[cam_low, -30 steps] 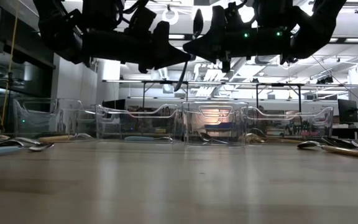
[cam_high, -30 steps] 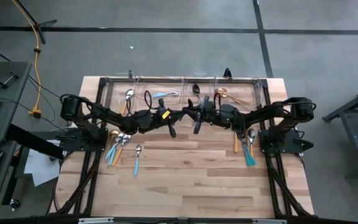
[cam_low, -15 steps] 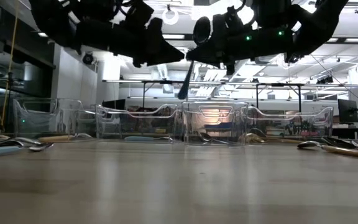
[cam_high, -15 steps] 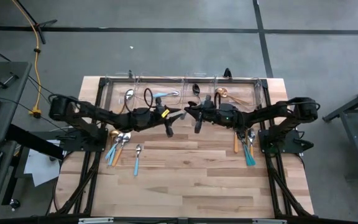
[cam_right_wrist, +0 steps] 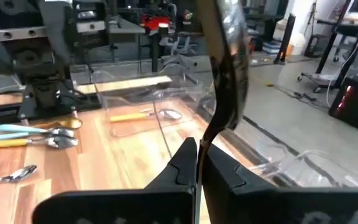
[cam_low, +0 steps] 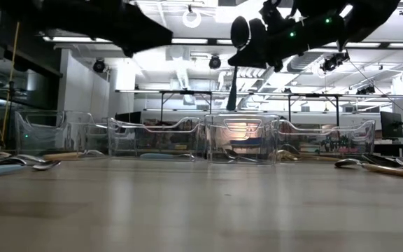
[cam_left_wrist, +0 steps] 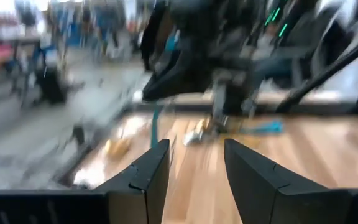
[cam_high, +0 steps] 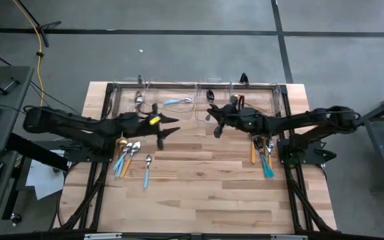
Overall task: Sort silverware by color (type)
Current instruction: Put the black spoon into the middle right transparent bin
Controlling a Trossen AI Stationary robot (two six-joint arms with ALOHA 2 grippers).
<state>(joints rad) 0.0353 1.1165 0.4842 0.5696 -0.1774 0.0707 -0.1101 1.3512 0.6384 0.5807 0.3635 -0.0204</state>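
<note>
R gripper (cam_right_wrist: 197,163) is pinched shut on a black spoon (cam_right_wrist: 227,68), holding it by the handle, bowl end up, above the table's rear-centre, just in front of the bins (cam_high: 195,100) along the rear edge. L gripper (cam_high: 172,125) has its fingers (cam_left_wrist: 151,171) spread w/ nothing between them; it sits left of centre, near the bins, apart from the spoon.

Risks, as I judge them: grip is a thin pinch high on a long spoon, so it could pivot or slip if the arm swings fast. Bin walls are clear and close together; releasing slightly off could drop the spoon into the wrong bin or onto a rim, where it'd bounce out. Which bin is meant I can't tell. The grippers are fairly near each other mid-table, so a crossing move could clip.

Rest of the silverware: orange- and blue-handled pieces in a cluster (cam_high: 131,155) near the left edge, another cluster (cam_high: 264,155) near the right edge, a few already in the bins, incl. a gold one (cam_high: 235,101).
</note>
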